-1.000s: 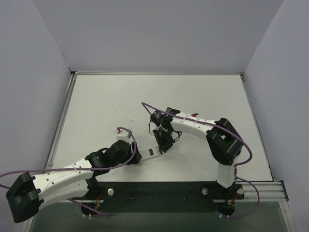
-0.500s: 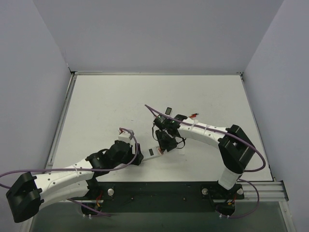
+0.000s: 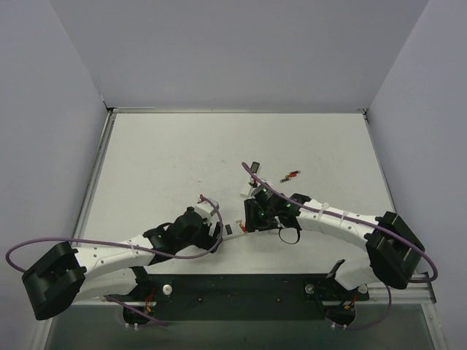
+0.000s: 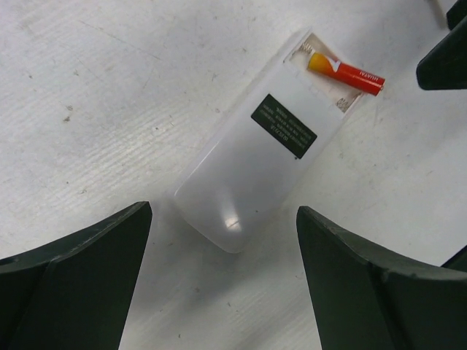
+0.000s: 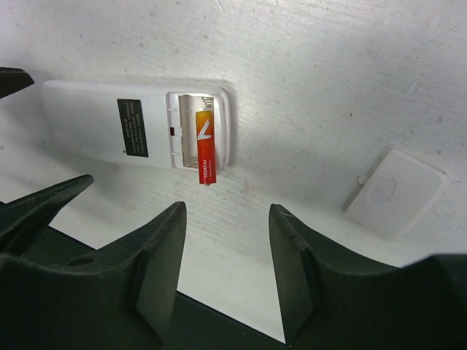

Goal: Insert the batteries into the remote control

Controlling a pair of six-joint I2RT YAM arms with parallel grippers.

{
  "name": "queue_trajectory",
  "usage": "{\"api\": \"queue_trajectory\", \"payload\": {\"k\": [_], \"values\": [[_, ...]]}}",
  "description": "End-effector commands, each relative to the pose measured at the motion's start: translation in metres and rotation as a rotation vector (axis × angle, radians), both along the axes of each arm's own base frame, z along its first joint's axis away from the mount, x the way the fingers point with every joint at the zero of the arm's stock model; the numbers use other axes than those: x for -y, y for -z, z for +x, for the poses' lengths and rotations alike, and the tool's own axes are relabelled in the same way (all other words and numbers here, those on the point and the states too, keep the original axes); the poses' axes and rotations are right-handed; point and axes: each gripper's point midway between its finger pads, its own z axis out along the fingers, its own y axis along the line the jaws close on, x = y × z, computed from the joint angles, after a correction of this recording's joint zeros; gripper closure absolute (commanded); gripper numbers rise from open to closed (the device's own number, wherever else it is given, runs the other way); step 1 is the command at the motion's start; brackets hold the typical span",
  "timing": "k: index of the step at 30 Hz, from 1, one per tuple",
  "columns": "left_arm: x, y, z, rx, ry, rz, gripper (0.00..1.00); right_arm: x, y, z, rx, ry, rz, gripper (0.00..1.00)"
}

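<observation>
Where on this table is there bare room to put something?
Free: on the table, the left stretch beside the side wall, and the back strip beyond the loose battery. Crowded: near centre, where left gripper and right gripper flank the remote control.

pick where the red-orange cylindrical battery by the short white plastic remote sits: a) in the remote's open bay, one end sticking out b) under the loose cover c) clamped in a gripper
a: the battery lies in the open bay of the remote, red end past the edge, untouched

1 battery [image 5: 206, 149] in remote control [image 5: 109, 131], end overhanging edge; cover [image 5: 394, 191] apart on table [image 5: 328, 73]
</observation>
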Motion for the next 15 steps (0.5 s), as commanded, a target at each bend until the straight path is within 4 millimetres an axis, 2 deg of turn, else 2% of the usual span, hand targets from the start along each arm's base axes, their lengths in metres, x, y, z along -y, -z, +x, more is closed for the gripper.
{"api": "queue_trajectory", "payload": {"k": [1, 2, 3, 4, 5, 8, 15], "values": [[0.026, -0.014, 0.006, 0.021, 0.065, -0.046, 0.08, -0.010, -0.019, 0.015, 0.130, 0.038, 0.121, 0.54], [0.027, -0.013, 0.006, 0.019, 0.068, -0.046, 0.08, -0.006, -0.015, 0.013, 0.138, 0.040, 0.117, 0.54], [0.028, -0.010, 0.007, 0.015, 0.069, -0.037, 0.08, -0.006, -0.016, 0.014, 0.152, 0.037, 0.127, 0.54], [0.029, -0.009, 0.007, 0.013, 0.069, -0.035, 0.08, -0.011, -0.025, 0.018, 0.190, 0.036, 0.169, 0.54], [0.029, -0.008, 0.007, 0.007, 0.067, -0.030, 0.08, -0.008, -0.021, 0.016, 0.191, 0.034, 0.168, 0.54], [0.032, -0.003, 0.001, -0.030, 0.084, -0.011, 0.08, -0.008, -0.026, 0.018, 0.220, 0.035, 0.189, 0.54], [0.048, 0.001, -0.025, -0.076, 0.142, -0.007, 0.08, -0.005, -0.018, 0.013, 0.220, 0.040, 0.208, 0.56]]}}
